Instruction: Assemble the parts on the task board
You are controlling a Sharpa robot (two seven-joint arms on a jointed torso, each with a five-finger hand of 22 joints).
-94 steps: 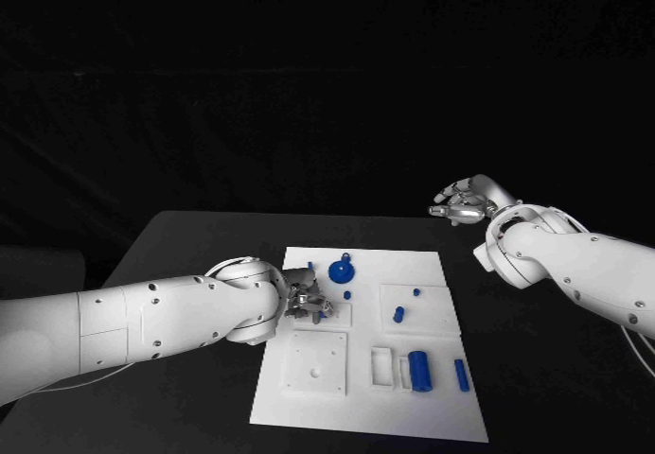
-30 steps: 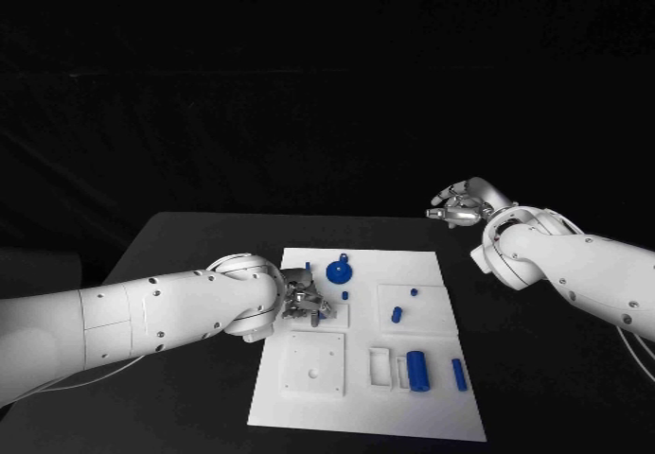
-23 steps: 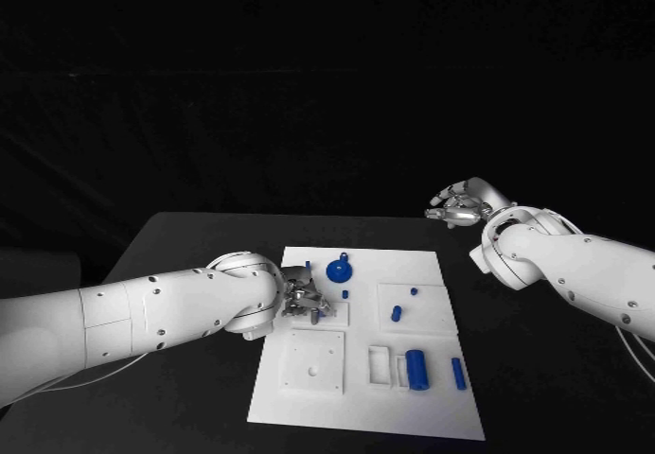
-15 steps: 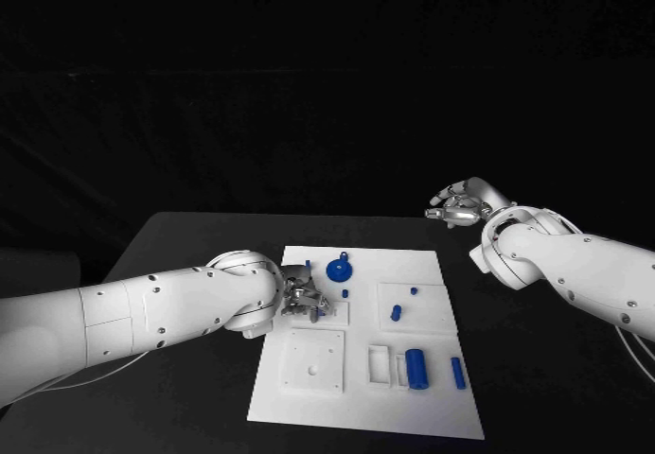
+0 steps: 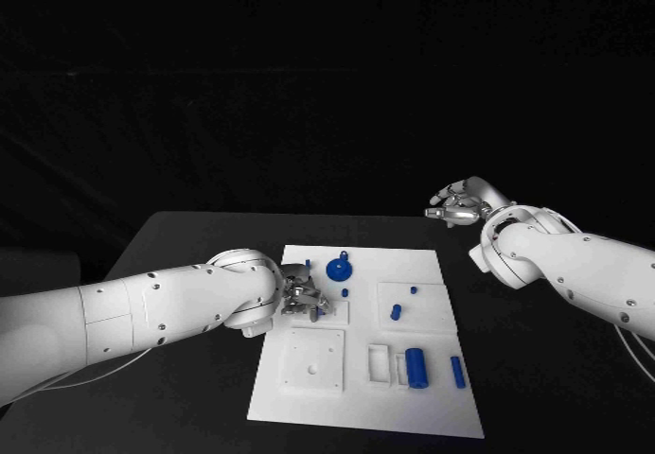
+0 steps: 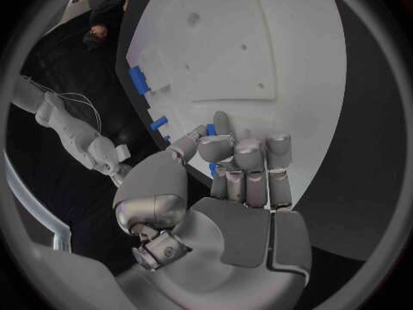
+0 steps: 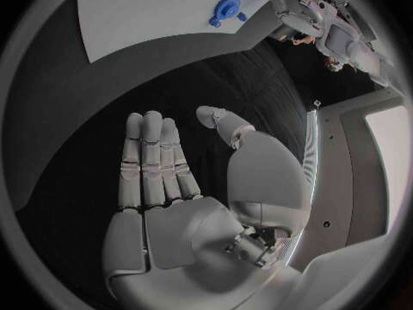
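Left hand, fingers curled at the task board near-left edge, apparently pinching a small blue part; grip unclear. Advise seating it squarely, lowering slowly. Board recess holds a blue cylinder; round blue part beyond. Right hand spread, empty, well apart

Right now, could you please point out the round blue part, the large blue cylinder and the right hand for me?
round blue part (image 5: 340, 273), head view, middle of its disc.
large blue cylinder (image 5: 417, 368), head view, middle of its side.
right hand (image 7: 176, 207), right wrist view, open palm.
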